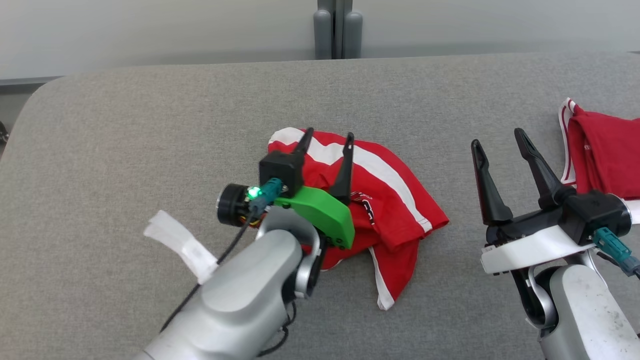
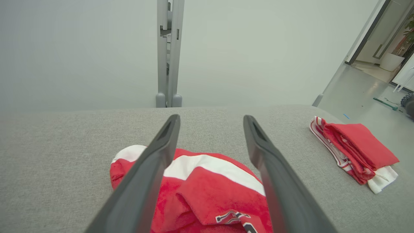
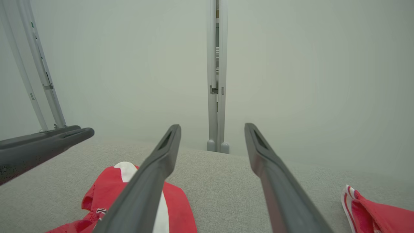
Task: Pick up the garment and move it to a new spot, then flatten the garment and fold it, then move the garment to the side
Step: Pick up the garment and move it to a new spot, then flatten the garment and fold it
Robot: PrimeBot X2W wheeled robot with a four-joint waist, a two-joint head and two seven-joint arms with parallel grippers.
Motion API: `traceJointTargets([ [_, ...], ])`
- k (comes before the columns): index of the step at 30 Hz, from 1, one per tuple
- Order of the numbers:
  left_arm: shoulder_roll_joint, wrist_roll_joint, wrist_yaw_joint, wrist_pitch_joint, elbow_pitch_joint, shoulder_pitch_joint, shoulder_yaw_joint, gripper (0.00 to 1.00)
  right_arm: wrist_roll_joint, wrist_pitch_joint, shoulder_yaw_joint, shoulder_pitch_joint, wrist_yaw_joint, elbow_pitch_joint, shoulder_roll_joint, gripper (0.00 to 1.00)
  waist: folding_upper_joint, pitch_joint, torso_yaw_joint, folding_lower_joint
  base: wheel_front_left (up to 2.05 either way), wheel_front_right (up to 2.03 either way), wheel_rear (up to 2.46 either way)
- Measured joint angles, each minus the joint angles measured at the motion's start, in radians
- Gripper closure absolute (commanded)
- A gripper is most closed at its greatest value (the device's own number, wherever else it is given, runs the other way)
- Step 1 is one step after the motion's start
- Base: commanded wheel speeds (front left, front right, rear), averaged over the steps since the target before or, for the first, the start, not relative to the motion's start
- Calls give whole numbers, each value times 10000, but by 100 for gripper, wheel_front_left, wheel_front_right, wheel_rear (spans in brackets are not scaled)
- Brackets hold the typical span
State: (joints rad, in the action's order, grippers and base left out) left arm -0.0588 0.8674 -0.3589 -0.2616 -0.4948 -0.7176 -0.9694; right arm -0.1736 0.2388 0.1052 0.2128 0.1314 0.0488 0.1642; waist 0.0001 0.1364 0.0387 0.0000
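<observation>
Head view. The crumpled garment [image 1: 395,200], red with white stripes, is shown lying near the middle of the grey fabric table [image 1: 150,125]. The left gripper [image 1: 327,140] is positioned over its upper left part, with the 2 fingers spread apart and nothing clasped between them. The right gripper [image 1: 499,142] is likewise shown open, over bare table to the right. A folded garment [image 1: 605,150], also red, is seen at the table's right edge, well apart.
</observation>
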Motion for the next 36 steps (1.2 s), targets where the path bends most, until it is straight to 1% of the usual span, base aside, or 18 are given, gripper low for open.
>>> traceJointTargets([
  [2,-280,-523,67,-6,153,29,556,0,2,-12,6,-50,0,67,6,0,0,-39,102,0,0,0,0],
  [4,-802,-1158,174,-6,497,177,1292,0,-2,-13,2,-109,0,161,8,0,0,-82,203,0,0,0,0],
  [5,-1292,-1814,504,-10,966,479,1741,0,-19,-13,-6,-212,0,267,15,0,0,-128,262,0,0,0,0],
  [6,-1467,-2088,589,-8,1256,769,2102,0,-19,-12,-12,-256,0,318,15,0,-1,-150,286,0,0,0,0],
  [9,-1870,-2732,882,-10,1896,1636,2940,0,-33,6,-44,-384,0,449,52,0,0,-174,338,0,0,0,0],
  [12,-2002,-3267,1152,-12,2395,2554,3655,0,-94,75,90,-559,0,493,105,0,0,-196,376,0,0,0,0],
  [15,-1893,-3822,1463,-10,2744,3399,4199,0,-196,140,31,-779,0,472,132,0,0,-236,413,0,0,0,0],
  [19,-1406,-4320,1787,-10,3221,4384,5168,0,-278,188,-17,-1127,0,447,84,0,0,-331,437,0,0,0,0],
  [23,-1060,-4736,2366,-12,3438,5202,6048,0,-261,217,-52,-1300,0,476,38,0,0,-417,395,0,0,0,0],
  [26,-815,-5093,2640,-12,3429,5540,6546,0,-261,226,-100,-1323,0,485,-44,0,0,-452,346,0,0,0,0],
  [30,-523,-5520,2993,-12,3344,5634,6987,0,-301,228,13,-1328,0,527,-115,0,0,-425,317,0,0,0,0],
  [36,-150,-5900,3394,-12,3156,5617,7166,0,-644,207,621,-1386,0,1183,-12,0,0,-246,387,0,0,0,0],
])
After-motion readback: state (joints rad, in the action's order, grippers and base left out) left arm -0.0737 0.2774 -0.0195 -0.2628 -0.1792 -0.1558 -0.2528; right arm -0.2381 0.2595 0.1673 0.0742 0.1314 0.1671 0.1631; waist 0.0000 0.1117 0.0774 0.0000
